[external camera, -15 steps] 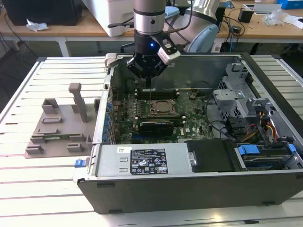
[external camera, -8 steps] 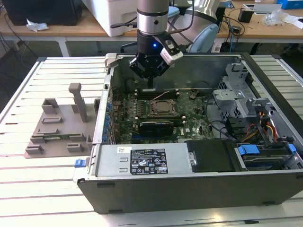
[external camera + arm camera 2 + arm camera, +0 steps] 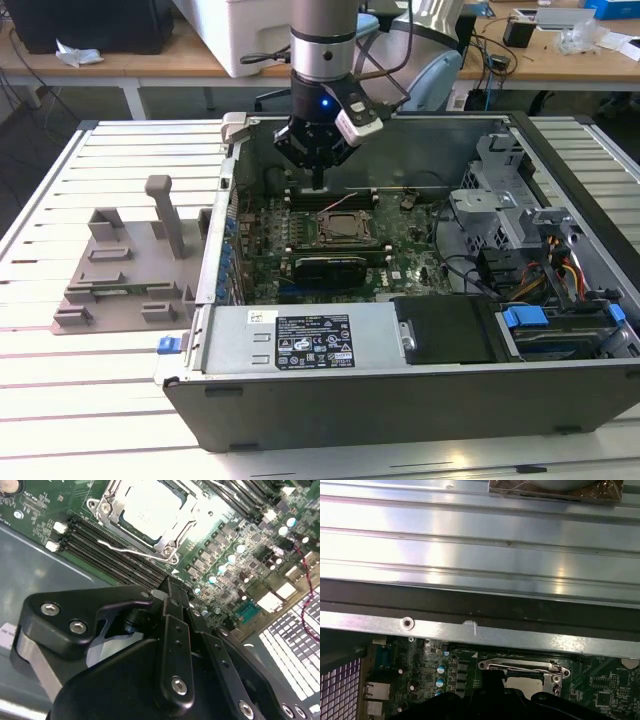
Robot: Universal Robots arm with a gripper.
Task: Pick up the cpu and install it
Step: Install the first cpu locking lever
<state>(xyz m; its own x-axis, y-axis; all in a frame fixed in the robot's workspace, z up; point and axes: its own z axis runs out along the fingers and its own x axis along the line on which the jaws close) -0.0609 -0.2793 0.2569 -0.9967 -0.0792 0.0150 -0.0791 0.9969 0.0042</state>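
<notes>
Inside the open computer case, near the upper middle of the exterior view, the gripper hangs just above the motherboard, beside the back edge of the socket. In the second wrist view the cpu lies flat in that socket, its pale top bright under the light, with the metal frame around it and the thin locking lever lying loose alongside the memory slots. So the chip looks placed already; I'd judge the clamping not yet done, though I can't be sure of the frame's state. The fingers appear drawn together and hold nothing that I can see. The grey tray sits on the bench at the left of that view.
</notes>
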